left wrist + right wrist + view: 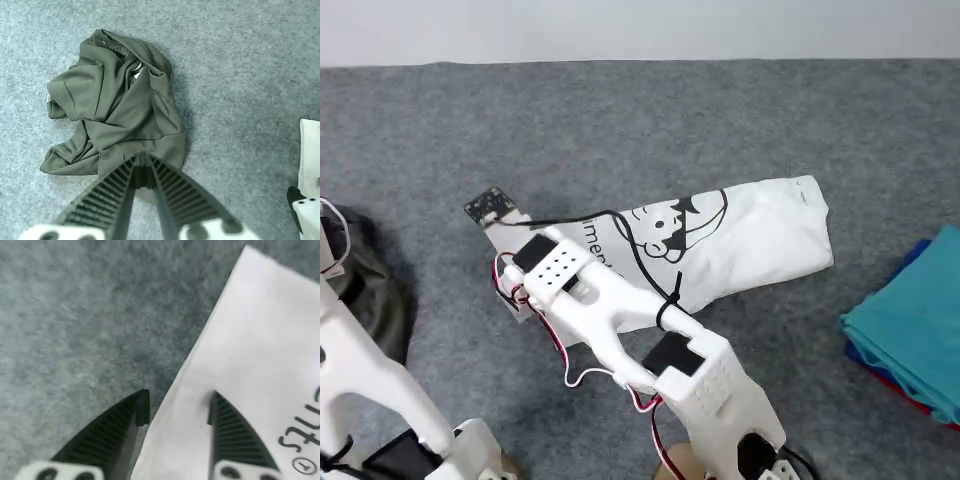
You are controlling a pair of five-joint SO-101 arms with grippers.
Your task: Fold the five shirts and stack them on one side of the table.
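Two claws, both mine. Right claw is released and straddles the edge of the white shirt: one finger over cloth, the other over bare desk. Left claw is clenched empty, tips over the edge of the crumpled olive shirt. White shirt lies mid-desk, print up, long axis diagonal in the high view, lower left to upper right. Teal-topped folded stack sits at the right edge, blue and red beneath. Desk surface is grey felt-like fabric; pale wall behind.

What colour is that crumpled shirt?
The crumpled shirt is plain dark olive green; the left wrist view shows it best.
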